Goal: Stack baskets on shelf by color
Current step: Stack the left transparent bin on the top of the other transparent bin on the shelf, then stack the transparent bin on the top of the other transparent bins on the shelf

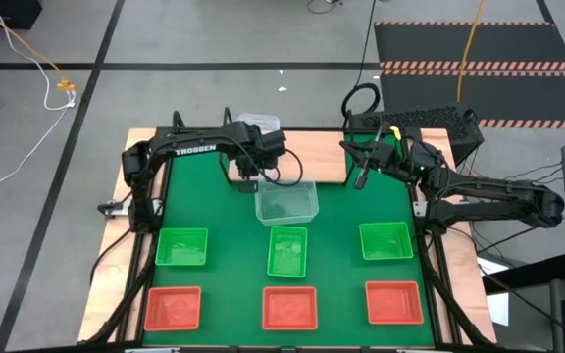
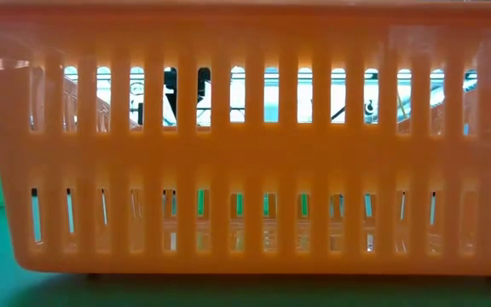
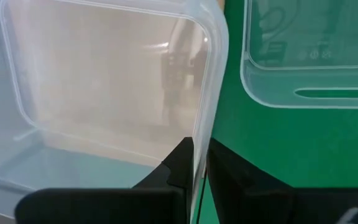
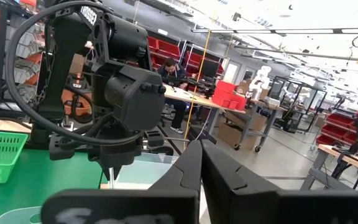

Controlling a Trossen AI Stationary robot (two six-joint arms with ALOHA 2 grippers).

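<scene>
I count three green baskets [image 1: 181, 246] in one row and three red baskets [image 1: 289, 307] in the row nearer the front, all on the green mat [image 1: 341, 211] of the worktop. I see two clear baskets too. One [image 1: 258, 122] sits on the wooden shelf [image 1: 327, 167] at the back. The other lies behind the middle green basket. My left gripper [image 3: 199, 168] has its fingers clamped on the rim of the clear basket [image 1: 286, 201] at the shelf. My right gripper [image 1: 359, 176] hangs over the shelf's right part, fingers together, holding nothing.
</scene>
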